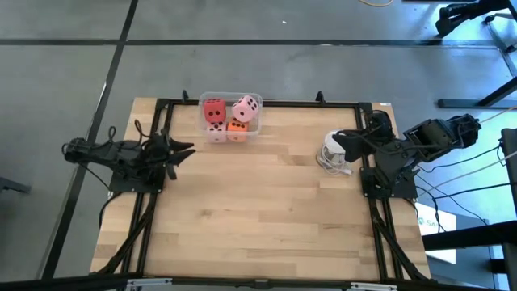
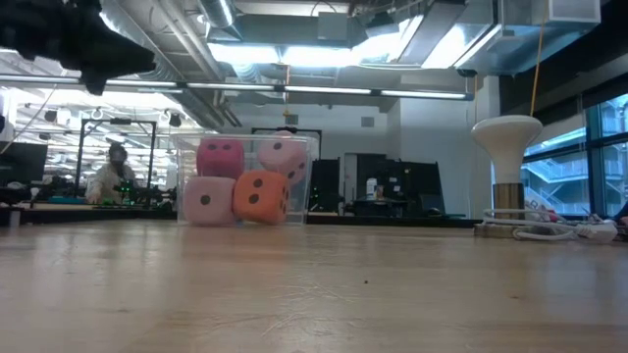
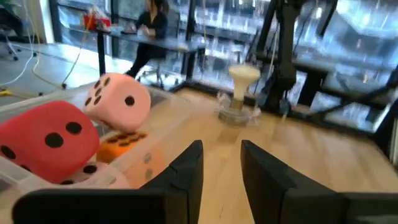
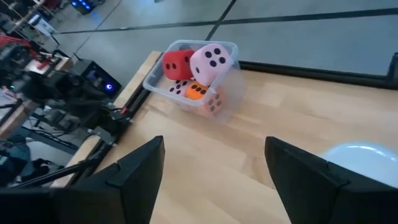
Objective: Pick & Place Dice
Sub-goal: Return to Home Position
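Several dice sit in a clear tub (image 1: 230, 119) at the table's far edge. A red die (image 1: 214, 109) and a pale pink die (image 1: 247, 107) rest on top of a pink die (image 2: 207, 200) and an orange die (image 2: 261, 196). My left gripper (image 3: 221, 149) hovers at the table's left side (image 1: 187, 150), pointing level toward the right. Its fingers stand a little apart with nothing between them, and the tub is just beyond them toward the far edge. My right gripper (image 4: 214, 146) hangs high at the right side (image 1: 343, 142), wide open with nothing in it, tilted down toward the tub.
A white mushroom-shaped stand (image 1: 332, 152) with a coil of cable stands on the table's right part, just below my right gripper. Black frame rails (image 1: 258, 103) run along the table's edges. Bare wood (image 1: 258, 210) fills the middle and near part. A person (image 2: 111, 176) sits in the room beyond.
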